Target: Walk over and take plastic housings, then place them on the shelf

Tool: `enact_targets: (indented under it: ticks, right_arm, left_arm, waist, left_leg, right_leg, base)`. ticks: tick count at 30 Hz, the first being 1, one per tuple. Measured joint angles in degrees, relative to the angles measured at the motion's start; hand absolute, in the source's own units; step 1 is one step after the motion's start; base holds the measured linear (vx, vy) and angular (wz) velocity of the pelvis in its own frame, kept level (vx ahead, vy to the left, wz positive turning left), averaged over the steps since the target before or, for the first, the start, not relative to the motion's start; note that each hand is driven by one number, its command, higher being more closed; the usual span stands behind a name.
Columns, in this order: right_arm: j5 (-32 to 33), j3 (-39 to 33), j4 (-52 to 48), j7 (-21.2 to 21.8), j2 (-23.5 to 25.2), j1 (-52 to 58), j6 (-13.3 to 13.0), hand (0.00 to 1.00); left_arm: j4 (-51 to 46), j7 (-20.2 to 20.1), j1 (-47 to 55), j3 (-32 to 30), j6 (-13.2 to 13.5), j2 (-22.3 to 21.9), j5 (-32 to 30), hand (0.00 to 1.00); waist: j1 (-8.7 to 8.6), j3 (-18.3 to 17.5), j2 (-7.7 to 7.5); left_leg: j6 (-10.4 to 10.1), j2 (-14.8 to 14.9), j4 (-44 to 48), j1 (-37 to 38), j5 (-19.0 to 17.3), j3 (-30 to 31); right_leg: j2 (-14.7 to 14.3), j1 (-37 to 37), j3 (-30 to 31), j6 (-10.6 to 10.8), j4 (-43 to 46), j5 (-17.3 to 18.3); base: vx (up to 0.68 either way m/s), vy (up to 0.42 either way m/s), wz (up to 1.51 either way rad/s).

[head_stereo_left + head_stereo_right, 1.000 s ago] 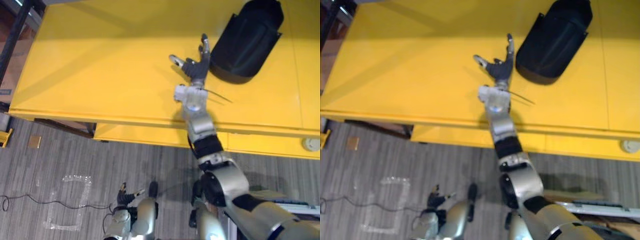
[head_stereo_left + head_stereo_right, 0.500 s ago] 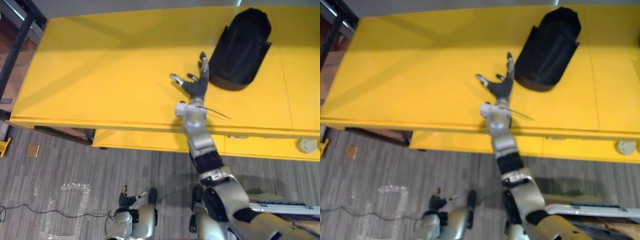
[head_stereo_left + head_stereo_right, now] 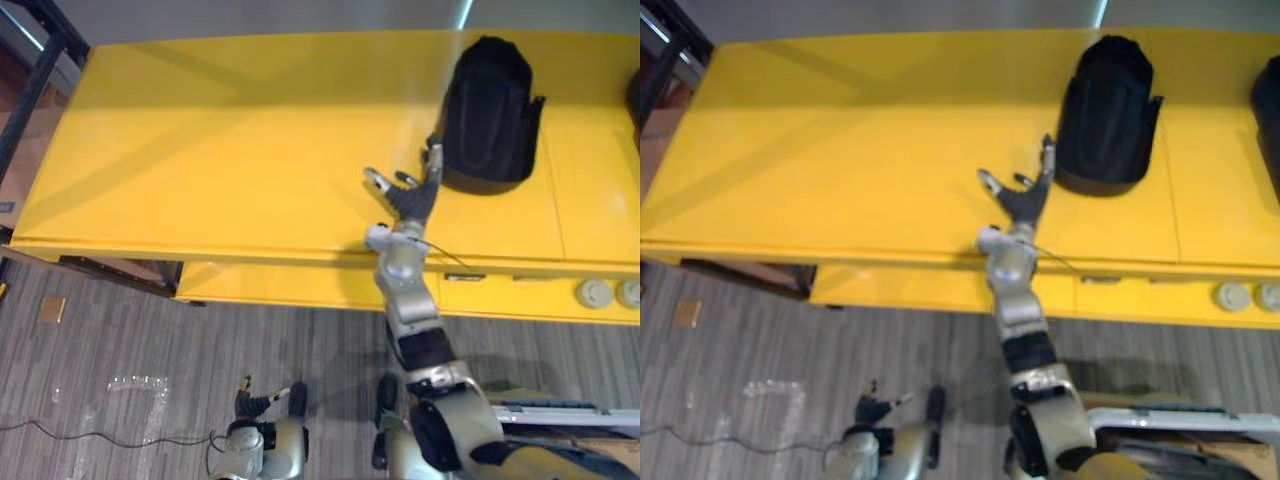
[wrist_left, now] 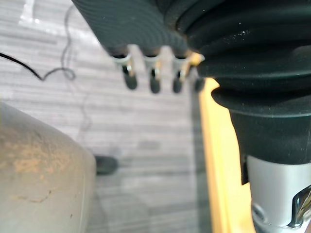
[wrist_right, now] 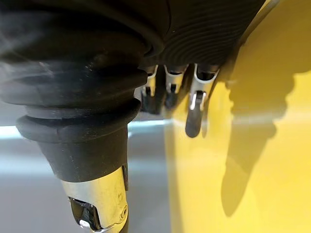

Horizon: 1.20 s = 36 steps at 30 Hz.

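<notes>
camera has shifted since a second ago, bringing a second housing [image 3: 1270, 105] into sight at the right end of the yellow table [image 3: 220, 140]. right hand [image 3: 408, 197] stays over the table, fingers straight and spread, holding nothing, tips just beside the black housing [image 3: 490, 110]. left hand [image 3: 256, 398] hangs low over the floor, fingers relaxed, empty

Dark object [image 3: 1270, 108] cut off at worktop [image 3: 840, 150] right end
The picture's edge crops it; two pale round items [image 3: 595, 293] below the worktop's front edge, near its right corner, are too small to identify.
</notes>
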<state>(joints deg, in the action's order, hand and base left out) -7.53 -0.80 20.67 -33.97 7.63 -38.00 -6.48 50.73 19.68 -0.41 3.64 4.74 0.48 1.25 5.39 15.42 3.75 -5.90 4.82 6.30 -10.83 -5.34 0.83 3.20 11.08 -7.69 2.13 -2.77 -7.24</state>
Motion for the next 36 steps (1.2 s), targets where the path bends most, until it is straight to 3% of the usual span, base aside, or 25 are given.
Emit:
enact_targets:
  ticks: [14,19,22,25,29,32,35,36]
  right_arm:
    - [0.0,-0.4,-2.4,-0.5,0.0,2.4,0.0,0.00]
    - [3.6,5.0,-7.2,7.5,-2.0,8.3,-0.8,0.00]
    - [10.9,9.1,-16.1,16.0,-6.7,16.2,-1.3,0.00]
    - [20.2,9.5,-28.4,25.3,-11.9,26.2,-3.8,0.00]
    - [31.8,0.5,-40.5,35.7,-14.2,38.1,-6.0,0.00]
    - [36.5,-9.0,-41.2,38.7,-12.0,43.5,-7.0,0.00]
    - [37.8,-15.9,-41.0,38.6,-8.2,47.1,-7.3,0.00]
    - [37.7,-18.7,-40.7,37.7,-6.5,49.0,-7.4,0.00]
  left_arm:
    - [0.0,0.2,0.0,-0.1,-0.6,0.0,-0.1,0.00]
    - [0.6,0.0,0.1,-1.0,-1.1,0.1,-0.2,0.00]
    - [1.3,-1.1,0.4,-3.5,-1.1,0.1,-1.2,0.00]
    - [2.4,-3.2,1.8,-6.0,-1.1,1.5,-1.9,0.00]
    - [4.0,-6.7,3.7,-8.1,-1.1,2.5,-2.1,0.00]
    - [4.8,-8.1,4.9,-9.6,-0.9,2.4,-2.2,0.00]
    - [6.2,-9.0,5.3,-9.9,-0.7,2.5,-2.3,0.00]
    - [6.4,-9.4,5.7,-10.1,-0.7,2.5,-2.4,0.00]
  waist:
    - [-0.31,-0.1,-0.30]
    - [-1.47,-0.7,-1.29]
    - [-2.18,-1.3,-2.49]
    - [-3.73,-2.8,-4.31]
    - [-6.11,-6.6,-6.43]
    - [-7.74,-9.8,-6.68]
    - [-8.36,-10.3,-6.69]
    - [-9.33,-10.4,-6.56]
  left_leg:
    - [0.0,0.0,-1.9,1.1,0.8,-0.3]
    - [0.0,0.2,-2.6,1.9,0.8,-1.1]
    - [0.0,0.2,-3.8,3.5,0.8,-1.4]
    - [0.0,0.4,-5.4,6.1,0.8,-1.7]
    - [0.4,0.3,-6.4,9.0,0.3,-3.9]
    - [0.7,0.1,-6.4,10.3,-0.5,-4.9]
    - [0.9,-0.1,-6.6,11.4,-0.9,-6.6]
    - [1.0,-0.2,-6.6,11.7,-1.0,-7.1]
  right_leg:
    - [0.0,-0.1,0.1,0.0,0.0,0.0]
    - [-0.1,-0.3,0.5,0.0,0.0,0.0]
    - [-0.2,-1.4,0.9,0.3,-0.7,0.2]
    - [-0.4,-3.3,1.0,0.7,-1.1,1.1]
    - [-0.4,-5.0,2.7,0.9,-1.6,1.3]
    - [-0.3,-5.5,3.6,0.9,-1.6,1.3]
    - [-0.2,-5.6,5.1,0.9,-1.4,1.2]
    - [-0.1,-5.6,5.4,0.9,-1.3,1.3]
  base:
    - [0.00,0.000,0.00]
    - [0.01,-0.001,-0.06]
    - [0.04,-0.005,-0.06]
    - [0.08,-0.003,-0.05]
    - [0.10,0.020,-0.21]
    - [0.05,0.039,-0.23]
    - [-0.01,0.031,-0.27]
    - [-0.05,0.011,-0.24]
